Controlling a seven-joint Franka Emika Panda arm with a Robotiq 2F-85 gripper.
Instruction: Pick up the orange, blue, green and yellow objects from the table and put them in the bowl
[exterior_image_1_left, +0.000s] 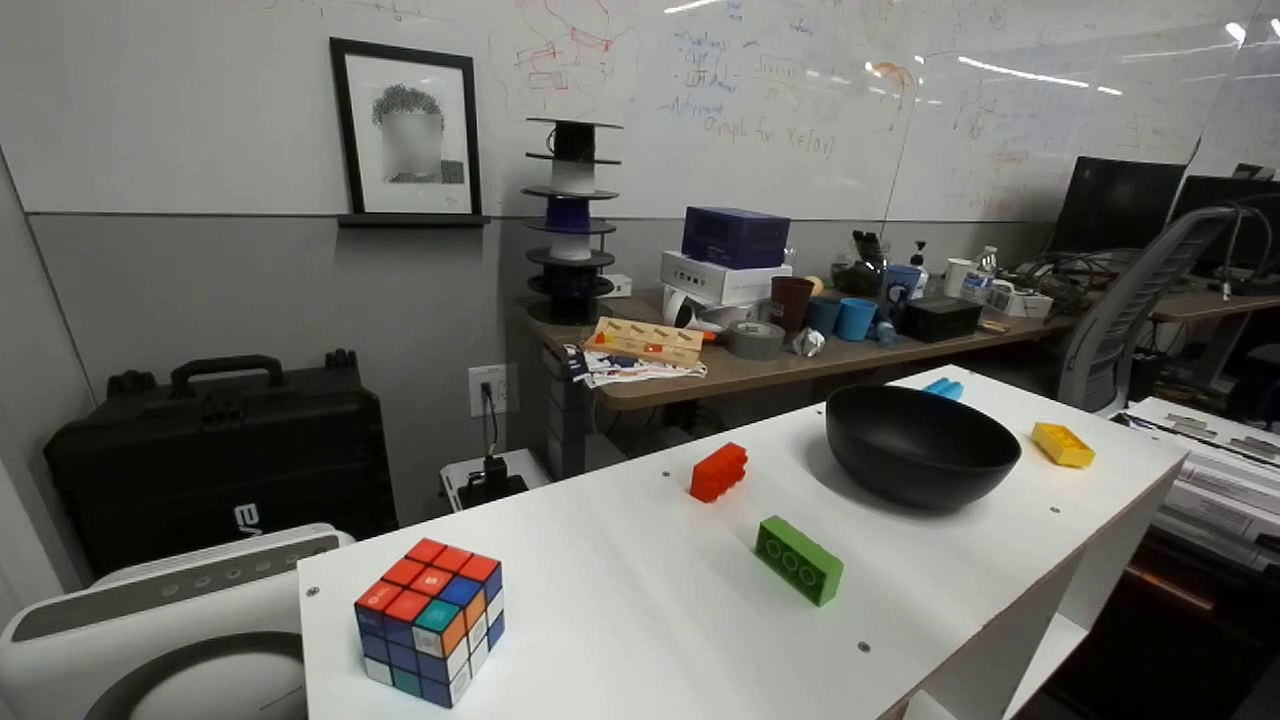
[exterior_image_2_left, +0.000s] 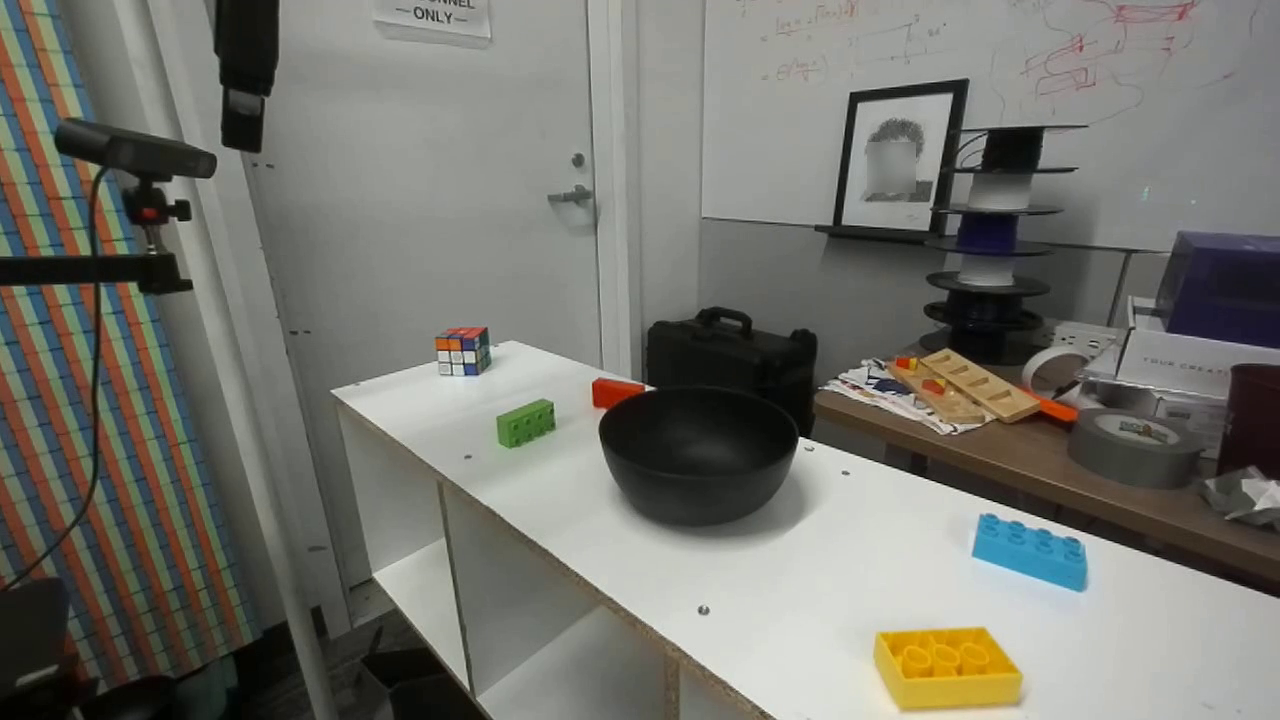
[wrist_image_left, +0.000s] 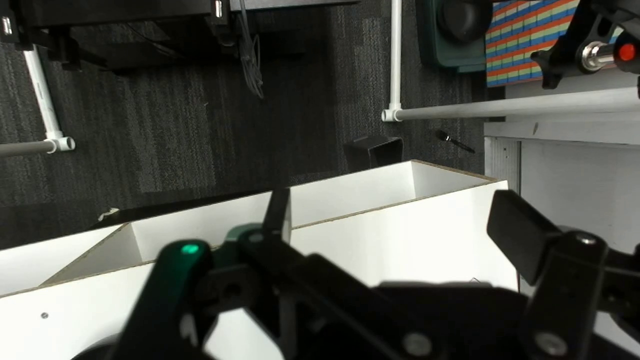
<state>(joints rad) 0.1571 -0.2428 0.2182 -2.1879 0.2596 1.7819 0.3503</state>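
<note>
An orange-red brick (exterior_image_1_left: 718, 472) and a green brick (exterior_image_1_left: 798, 562) lie on their sides on the white table (exterior_image_1_left: 600, 610). A black bowl (exterior_image_1_left: 880, 470) stands upright beside them, and no object shows inside it. A blue brick (exterior_image_2_left: 1030, 552) lies studs up and is partly hidden behind the bowl in an exterior view (exterior_image_1_left: 943, 388). A yellow brick (exterior_image_2_left: 948, 668) lies upside down near the table edge. My gripper (wrist_image_left: 395, 220) is open and empty in the wrist view, with no brick between its fingers. A dark part like a gripper finger hangs top left in an exterior view (exterior_image_2_left: 248, 75).
A Rubik's cube (exterior_image_1_left: 430, 622) sits at one end of the table. A brown desk (exterior_image_1_left: 640, 385) with boxes, cups and tape stands behind. A camera on a stand (exterior_image_2_left: 135, 148) and a white pole (exterior_image_2_left: 240, 400) stand beside the table. Open shelf compartments (wrist_image_left: 350, 192) lie below the tabletop.
</note>
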